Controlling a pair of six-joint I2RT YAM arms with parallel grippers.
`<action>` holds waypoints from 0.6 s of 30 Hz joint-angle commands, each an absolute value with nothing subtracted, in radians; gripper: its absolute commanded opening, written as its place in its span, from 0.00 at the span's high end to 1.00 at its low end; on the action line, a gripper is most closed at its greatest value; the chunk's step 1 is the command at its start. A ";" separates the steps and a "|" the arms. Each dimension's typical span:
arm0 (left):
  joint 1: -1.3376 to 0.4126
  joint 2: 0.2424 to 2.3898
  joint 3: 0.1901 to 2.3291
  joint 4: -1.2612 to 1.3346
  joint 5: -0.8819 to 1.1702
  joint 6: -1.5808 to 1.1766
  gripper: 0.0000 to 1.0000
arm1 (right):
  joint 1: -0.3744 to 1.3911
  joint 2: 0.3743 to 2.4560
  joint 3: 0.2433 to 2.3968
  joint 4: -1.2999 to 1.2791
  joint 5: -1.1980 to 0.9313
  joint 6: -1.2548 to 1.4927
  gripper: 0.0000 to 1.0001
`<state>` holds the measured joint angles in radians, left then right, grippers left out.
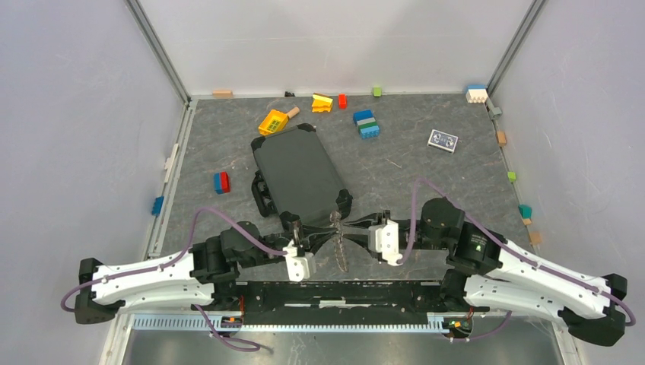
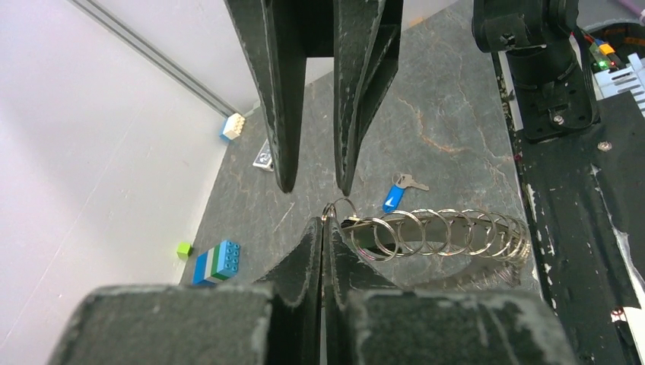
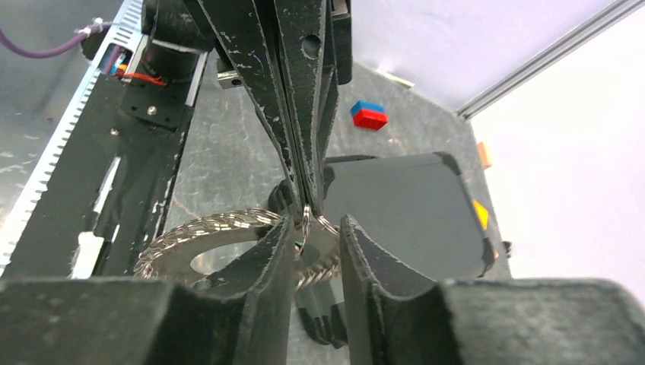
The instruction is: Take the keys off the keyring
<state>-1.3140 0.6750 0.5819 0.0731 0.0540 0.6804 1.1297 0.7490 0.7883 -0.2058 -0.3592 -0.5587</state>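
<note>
The keyring (image 2: pixel 445 232) is a large metal ring strung with many small split rings, and it hangs between my two grippers. In the top view the keyring (image 1: pixel 340 247) shows edge-on near the table's front. My left gripper (image 2: pixel 325 222) is shut on a small ring at the keyring's end. My right gripper (image 3: pixel 319 223) is open, with its fingers (image 2: pixel 283 163) on either side of that held ring. No keys show hanging on the ring. One blue-headed key (image 2: pixel 394 196) lies loose on the table beyond the ring. A small green tag (image 3: pixel 301 243) shows at the ring.
A black case (image 1: pixel 299 173) lies just behind the grippers and shows in the right wrist view (image 3: pixel 411 205). Toy bricks are scattered: red-blue (image 1: pixel 221 182), yellow (image 1: pixel 272 122), blue-green (image 1: pixel 367 125). A card (image 1: pixel 443 140) lies far right. The black base rail (image 1: pixel 342 293) runs along the near edge.
</note>
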 commanded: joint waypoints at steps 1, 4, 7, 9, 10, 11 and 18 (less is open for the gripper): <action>-1.316 0.614 0.562 0.173 0.038 0.679 0.98 | 1.131 0.690 0.748 -0.063 -0.364 -0.552 0.64; -1.316 0.581 0.538 0.203 0.027 0.665 0.98 | 1.131 0.657 0.708 -0.010 -0.344 -0.529 0.61; -1.316 0.558 0.528 0.214 0.024 0.656 0.98 | 1.131 0.636 0.667 0.047 -0.333 -0.495 0.61; -1.316 0.551 0.526 0.215 0.024 0.654 0.98 | 1.131 0.630 0.635 0.090 -0.338 -0.464 0.61; -1.316 0.551 0.525 0.215 0.024 0.653 0.98 | 1.131 0.630 0.625 0.112 -0.346 -0.449 0.61; -1.316 0.550 0.524 0.214 0.024 0.651 0.98 | 1.131 0.632 0.616 0.133 -0.358 -0.429 0.61; -1.316 0.557 0.525 0.222 0.028 0.650 0.98 | 1.130 0.668 0.567 0.244 -0.407 -0.324 0.61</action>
<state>-1.3140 0.5621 0.5179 0.1295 0.0311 0.6777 1.1294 0.6559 0.5858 0.1162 -0.3775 -0.4099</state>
